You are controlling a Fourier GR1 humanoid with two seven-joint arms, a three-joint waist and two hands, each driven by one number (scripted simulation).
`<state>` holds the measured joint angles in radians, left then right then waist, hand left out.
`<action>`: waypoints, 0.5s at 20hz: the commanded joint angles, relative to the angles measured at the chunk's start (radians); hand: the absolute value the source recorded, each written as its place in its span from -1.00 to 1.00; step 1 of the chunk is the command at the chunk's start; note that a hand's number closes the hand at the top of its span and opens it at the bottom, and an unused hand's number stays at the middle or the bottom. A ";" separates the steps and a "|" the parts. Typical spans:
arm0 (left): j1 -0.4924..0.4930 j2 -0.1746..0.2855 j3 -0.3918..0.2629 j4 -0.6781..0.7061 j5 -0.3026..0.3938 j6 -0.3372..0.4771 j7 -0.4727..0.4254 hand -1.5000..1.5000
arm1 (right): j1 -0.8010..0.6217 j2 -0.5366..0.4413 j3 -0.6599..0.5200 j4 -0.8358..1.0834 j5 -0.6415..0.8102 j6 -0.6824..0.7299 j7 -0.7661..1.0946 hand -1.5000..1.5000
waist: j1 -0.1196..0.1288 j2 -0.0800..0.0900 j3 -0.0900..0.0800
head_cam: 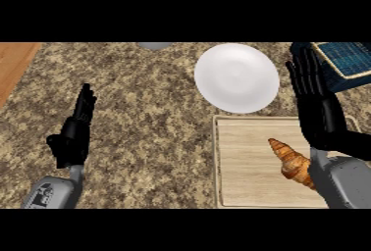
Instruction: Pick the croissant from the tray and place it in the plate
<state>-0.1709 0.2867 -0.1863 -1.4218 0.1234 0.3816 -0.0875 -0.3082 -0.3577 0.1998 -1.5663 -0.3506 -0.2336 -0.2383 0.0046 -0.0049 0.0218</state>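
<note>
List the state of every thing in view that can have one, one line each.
croissant: lying on the tray, not held, its near end hidden by the right forearm.
tray: holds only the croissant.
plate: bare, beyond the tray's far edge.
left hand: open, fingers up, resting at the view's left.
right hand: open, fingers straight, holding nothing, over the tray's right side.

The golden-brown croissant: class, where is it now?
Head view: the croissant lies on the right side of the pale wooden tray, just below the right robot hand, with the round white plate farther up-left.
</note>
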 commanded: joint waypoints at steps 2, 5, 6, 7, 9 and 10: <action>-0.023 0.041 0.004 -0.012 -0.011 -0.055 0.055 0.00 | 0.025 0.058 0.117 -0.073 0.045 0.004 0.085 -1.00 | -0.005 0.003 -0.022; -0.034 0.102 0.008 0.000 -0.023 -0.092 0.073 0.00 | 0.024 0.021 0.237 -0.196 0.017 0.057 0.302 -1.00 | -0.015 -0.004 -0.024; -0.083 0.119 -0.003 0.014 -0.045 -0.101 0.106 0.00 | -0.027 0.051 0.276 -0.201 0.020 0.053 0.348 -1.00 | -0.012 -0.001 -0.024; -0.029 0.069 -0.027 0.020 -0.027 -0.088 0.080 0.00 | -0.135 -0.243 0.254 -0.141 0.326 0.144 0.148 -1.00 | 0.003 -0.045 -0.067; -0.033 0.071 -0.034 0.024 -0.020 -0.105 0.103 0.00 | -0.119 -0.344 0.338 -0.111 0.490 0.160 0.164 1.00 | -0.018 -0.021 -0.041; -0.058 0.088 -0.019 0.011 0.002 -0.135 0.122 0.00 | -0.001 -0.251 0.410 -0.120 0.510 0.082 0.179 1.00 | -0.030 -0.006 -0.025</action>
<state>-0.2092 0.3586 -0.2024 -1.4093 0.1053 0.2905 -0.0024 -0.3644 -0.5293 0.4685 -1.6876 -0.0578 -0.1414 -0.0616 -0.0088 -0.0209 -0.0127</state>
